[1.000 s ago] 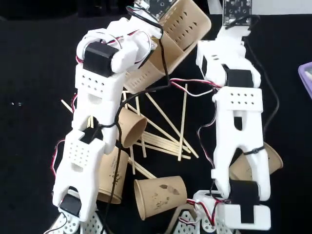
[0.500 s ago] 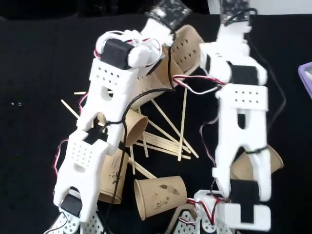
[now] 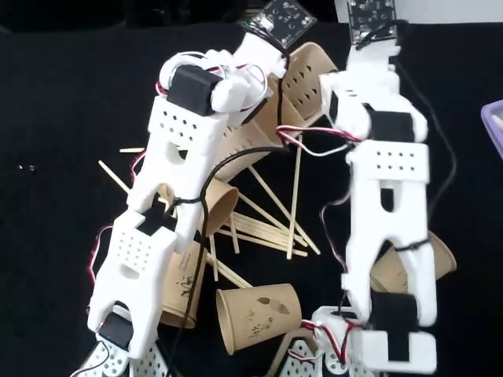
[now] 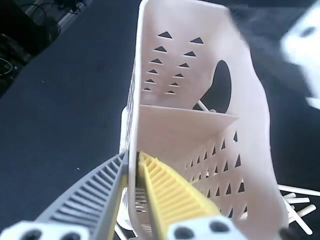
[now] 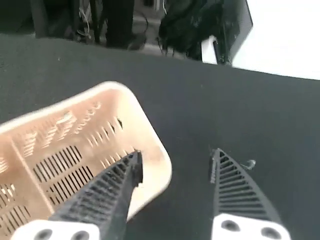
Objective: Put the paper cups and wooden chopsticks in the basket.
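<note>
The tan slotted basket (image 3: 310, 75) is tipped up at the far middle of the black table. My left gripper (image 4: 133, 156) is shut on its wall, grey finger outside and yellow finger inside the basket (image 4: 190, 125). My right gripper (image 5: 175, 154) hangs open just past the rounded corner of the basket (image 5: 65, 145), holding nothing. Paper cups lie on their sides at the centre (image 3: 216, 204), at the front (image 3: 258, 314), under the left arm (image 3: 182, 287) and under the right arm (image 3: 409, 267). Wooden chopsticks (image 3: 267, 220) lie scattered between the arms.
A purple container edge (image 3: 493, 126) shows at the table's right side. Both arm bases stand at the near edge, with wires looping across the middle. Loose chopstick ends (image 4: 297, 200) lie beside the basket.
The left arm has swung to the right and down, taking the basket along in its grip and tipping it more upright. The right arm has barely shifted.
</note>
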